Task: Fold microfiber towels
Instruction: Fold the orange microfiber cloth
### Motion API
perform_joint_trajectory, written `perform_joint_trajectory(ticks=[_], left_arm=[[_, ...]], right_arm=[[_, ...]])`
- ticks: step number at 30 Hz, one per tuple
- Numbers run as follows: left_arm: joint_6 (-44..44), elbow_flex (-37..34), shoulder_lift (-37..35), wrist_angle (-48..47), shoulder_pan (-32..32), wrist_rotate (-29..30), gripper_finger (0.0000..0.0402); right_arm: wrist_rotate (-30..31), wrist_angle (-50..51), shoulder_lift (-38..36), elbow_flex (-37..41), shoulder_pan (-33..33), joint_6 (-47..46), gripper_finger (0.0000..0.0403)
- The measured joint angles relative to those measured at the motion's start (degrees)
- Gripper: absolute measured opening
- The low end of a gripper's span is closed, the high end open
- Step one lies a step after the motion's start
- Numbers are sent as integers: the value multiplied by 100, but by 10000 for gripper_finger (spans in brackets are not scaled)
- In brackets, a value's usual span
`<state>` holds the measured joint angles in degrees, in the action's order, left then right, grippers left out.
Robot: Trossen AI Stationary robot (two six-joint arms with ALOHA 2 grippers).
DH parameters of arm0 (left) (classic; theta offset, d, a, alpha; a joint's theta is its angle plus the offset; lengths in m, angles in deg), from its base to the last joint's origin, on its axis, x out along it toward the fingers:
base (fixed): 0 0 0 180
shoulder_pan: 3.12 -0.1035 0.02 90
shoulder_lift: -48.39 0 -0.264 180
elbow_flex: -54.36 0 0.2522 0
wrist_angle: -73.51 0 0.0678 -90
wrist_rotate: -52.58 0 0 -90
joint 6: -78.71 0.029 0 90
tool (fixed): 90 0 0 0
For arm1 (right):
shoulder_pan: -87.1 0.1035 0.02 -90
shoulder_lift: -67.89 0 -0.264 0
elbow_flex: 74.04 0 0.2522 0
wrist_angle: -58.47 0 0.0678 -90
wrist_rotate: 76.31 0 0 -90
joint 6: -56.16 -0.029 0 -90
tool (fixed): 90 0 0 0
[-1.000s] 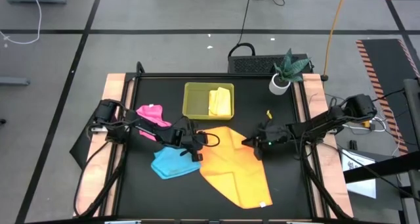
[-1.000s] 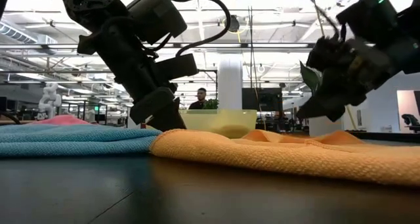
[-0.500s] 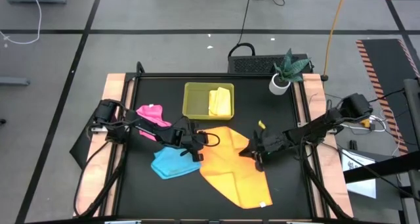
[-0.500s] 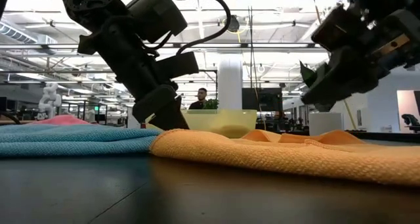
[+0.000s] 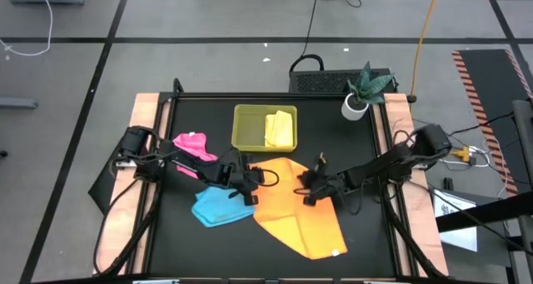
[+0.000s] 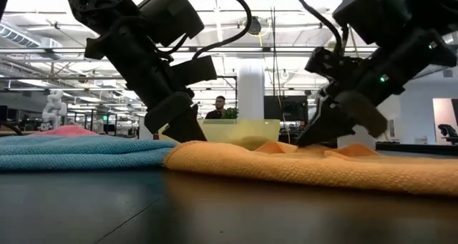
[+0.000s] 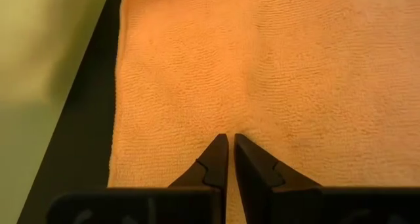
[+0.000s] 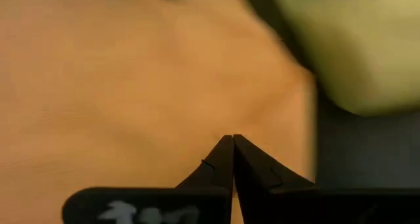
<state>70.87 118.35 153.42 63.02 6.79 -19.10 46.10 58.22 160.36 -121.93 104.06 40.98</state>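
Closing to nothing, the right gripper (image 5: 306,192) now has its jaws pressed fully together with the tips down on the orange towel (image 5: 298,213); whether a pinch of cloth sits between them cannot be told, though in the right wrist view the fingertips (image 8: 231,145) meet directly over orange fabric. A second ago this gripper hung at the towel's right edge with the jaws slightly parted; since then it has travelled inward across the cloth toward the left arm and come down onto it. The left gripper (image 5: 250,186) has not moved: it rests at the towel's upper left edge, jaws nearly together with a thin slit between them, tips on the cloth; a hold there cannot be confirmed.

Outward from the grippers, the orange towel lies spread and slanted across the table's middle. The blue towel (image 5: 218,206) touches its left edge, the pink towel (image 5: 191,142) lies farther left, and the yellow towel (image 5: 280,130) sits folded in the tray (image 5: 246,126).

Judged from this, the right arm seems to be taking hold for the orange towel's first fold, left arm anchoring.
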Motion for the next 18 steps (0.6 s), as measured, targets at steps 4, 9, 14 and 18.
perform_joint_trajectory(ticks=[4, 9, 14, 18], left_arm=[[4, 0, 0, -12, 41, 1, 31], [4, 0, 0, -9, 70, 11, 31], [7, 0, 0, -9, 70, 24, 31], [6, 0, 0, -7, 70, 25, 31]], right_arm=[[663, 1055, -483, 0, -70, -839, 0], [930, 1598, -896, 2, -67, -1027, 0], [-97, 1021, -1104, 2, 7, -442, 0], [-956, 644, -1099, 2, -11, -115, 13]])
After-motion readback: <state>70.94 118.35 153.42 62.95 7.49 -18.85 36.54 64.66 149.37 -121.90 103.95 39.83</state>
